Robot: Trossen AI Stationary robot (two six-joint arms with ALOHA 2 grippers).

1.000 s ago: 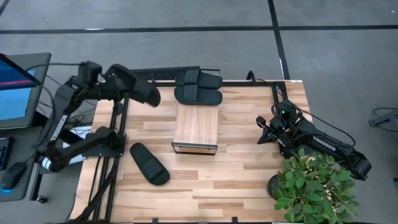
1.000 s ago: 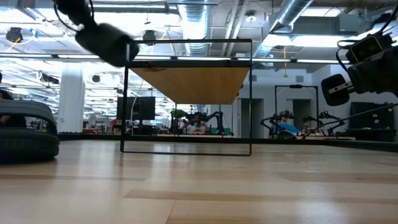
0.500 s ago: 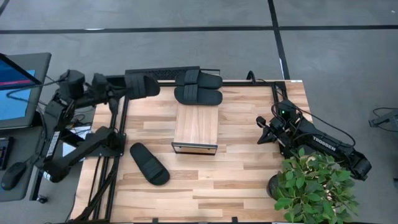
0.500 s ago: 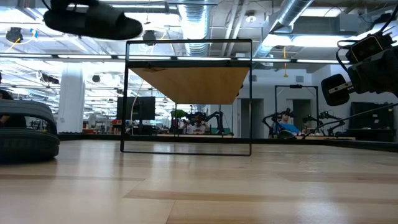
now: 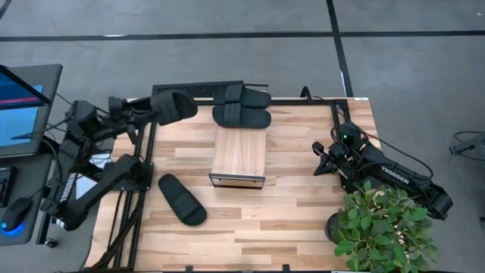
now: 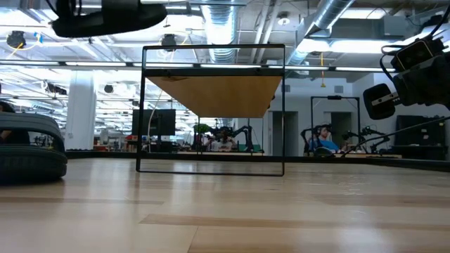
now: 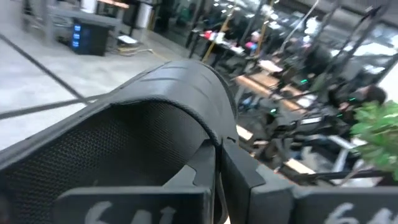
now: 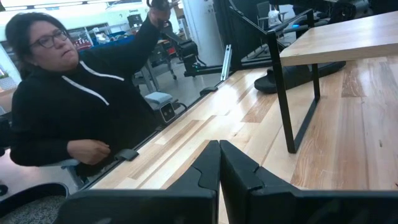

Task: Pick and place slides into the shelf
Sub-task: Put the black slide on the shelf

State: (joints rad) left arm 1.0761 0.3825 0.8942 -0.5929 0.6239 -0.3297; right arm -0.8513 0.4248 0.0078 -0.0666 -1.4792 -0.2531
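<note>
Above the table's [image 5: 303, 220] far-left corner, the left gripper [image 5: 148, 112], clenched on a slide [image 5: 173, 105], has swung it farther forward; the right gripper [image 5: 321, 159] stays closed, empty.

Left gripper [image 5: 155, 108] swung its held slide [image 5: 173, 106] from pointing about 4 o'clock to roughly 3 o'clock, level now and higher in the low view.

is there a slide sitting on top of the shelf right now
Yes, in the high view two slides lie on the far end of the shelf's top, and one slide lies on the table to its left.
</note>
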